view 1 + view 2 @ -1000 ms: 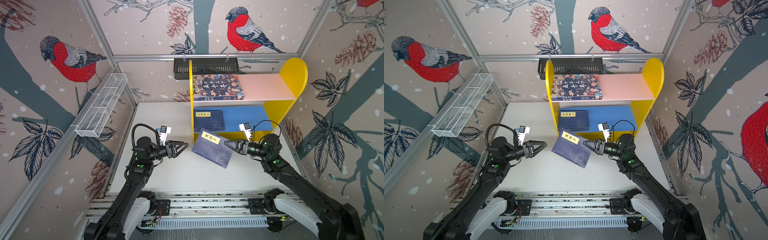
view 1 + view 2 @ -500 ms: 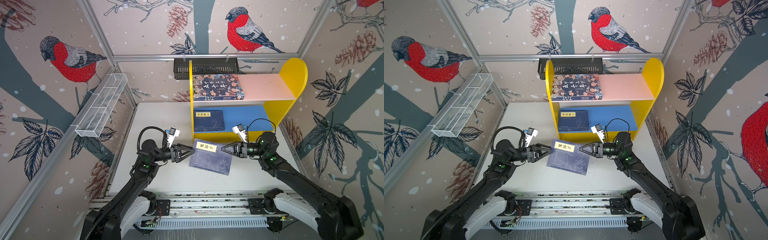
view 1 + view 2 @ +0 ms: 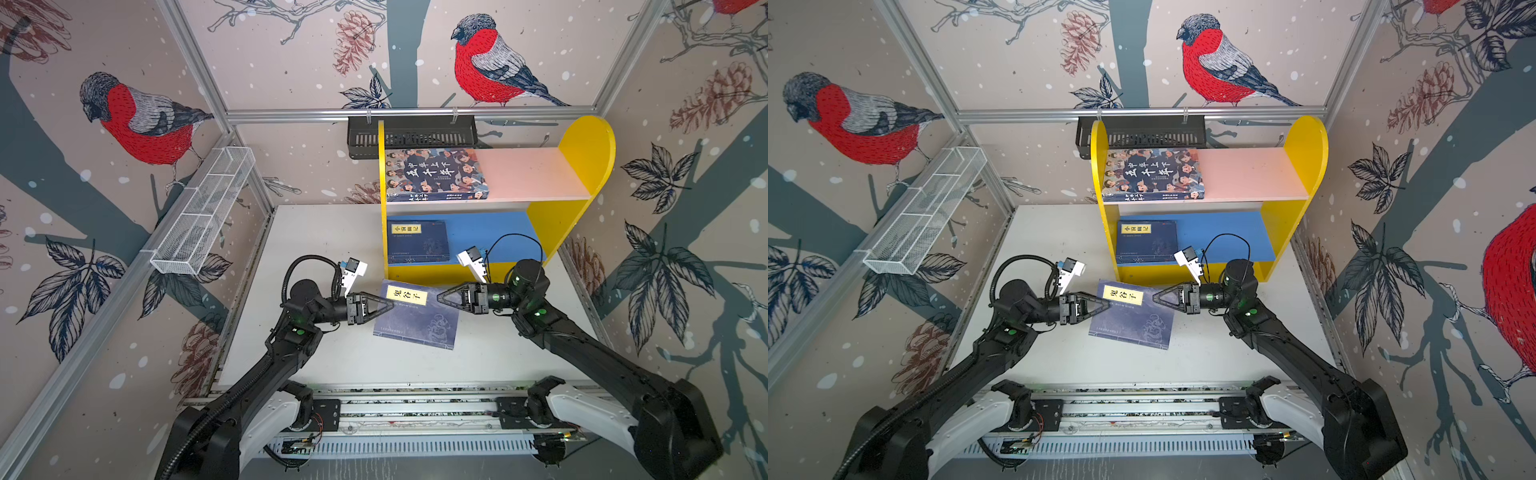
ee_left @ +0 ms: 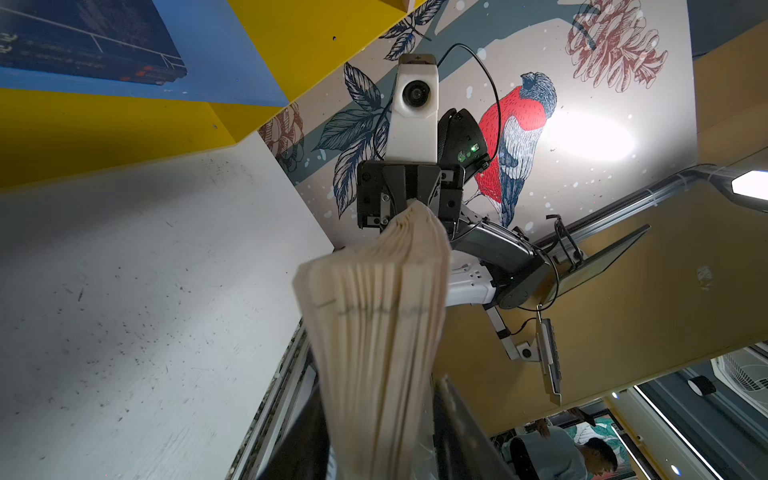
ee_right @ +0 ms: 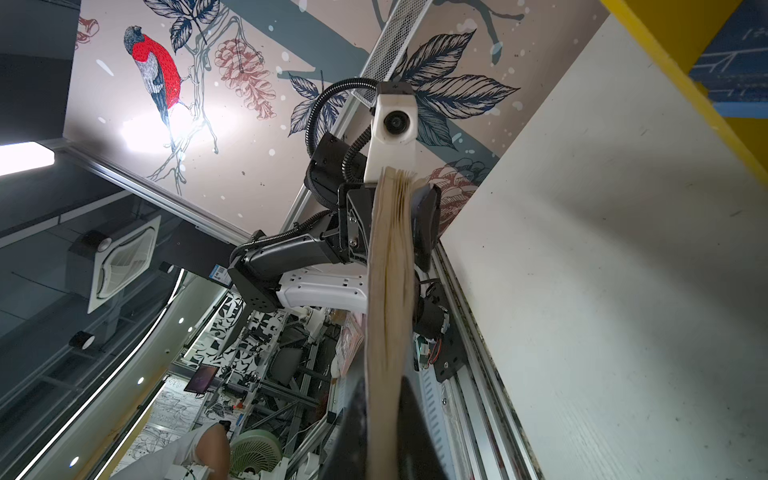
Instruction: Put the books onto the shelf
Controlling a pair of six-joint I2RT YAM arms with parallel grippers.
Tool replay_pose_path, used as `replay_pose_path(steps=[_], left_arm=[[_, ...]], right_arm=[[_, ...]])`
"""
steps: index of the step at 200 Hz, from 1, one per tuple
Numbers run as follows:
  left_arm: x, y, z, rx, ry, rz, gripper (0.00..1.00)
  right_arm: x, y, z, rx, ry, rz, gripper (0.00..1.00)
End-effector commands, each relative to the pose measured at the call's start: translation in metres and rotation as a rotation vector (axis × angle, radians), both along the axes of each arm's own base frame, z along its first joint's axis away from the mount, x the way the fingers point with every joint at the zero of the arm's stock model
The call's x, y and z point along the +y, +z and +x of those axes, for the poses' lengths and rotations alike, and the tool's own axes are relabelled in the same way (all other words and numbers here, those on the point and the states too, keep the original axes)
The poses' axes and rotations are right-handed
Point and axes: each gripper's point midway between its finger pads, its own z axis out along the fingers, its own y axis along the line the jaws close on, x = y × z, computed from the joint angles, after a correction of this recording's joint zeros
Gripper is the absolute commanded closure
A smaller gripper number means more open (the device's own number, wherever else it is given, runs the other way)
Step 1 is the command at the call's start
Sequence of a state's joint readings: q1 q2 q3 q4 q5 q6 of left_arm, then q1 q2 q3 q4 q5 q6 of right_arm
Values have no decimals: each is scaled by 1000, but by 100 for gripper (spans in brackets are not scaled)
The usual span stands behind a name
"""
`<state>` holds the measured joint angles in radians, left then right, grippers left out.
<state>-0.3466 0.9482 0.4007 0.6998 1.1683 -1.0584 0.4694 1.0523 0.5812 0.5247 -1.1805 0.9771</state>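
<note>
Now, right fingers clamped on navy book — left fingers narrow, gripping opposite edge.

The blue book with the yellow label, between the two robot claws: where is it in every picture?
Top view: the navy book is mid-picture, just in front of the shelf.
Top view: navy book mid-picture again, before the shelf.
Left wrist: navy book edge-on in the middle, cream pages showing.
Right wrist: navy book edge-on in the middle too.
Shared landmark: the shelf, yellow in all four.
</note>
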Motion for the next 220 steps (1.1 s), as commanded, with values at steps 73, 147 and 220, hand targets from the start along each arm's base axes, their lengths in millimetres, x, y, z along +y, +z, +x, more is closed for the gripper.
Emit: replay_pose_path(steps=[73,147,220], left_arm=[[1,9,0,-44,17,-31,100],[2,23,17,-88,70,-25,100],[5,24,52,-21,185,-25,100]], right_arm=[[4,3,6,-54,11,4,99],[-22,-6,35,-4,-188,-13,33],[-26,-23,13,43,-281,33,31]])
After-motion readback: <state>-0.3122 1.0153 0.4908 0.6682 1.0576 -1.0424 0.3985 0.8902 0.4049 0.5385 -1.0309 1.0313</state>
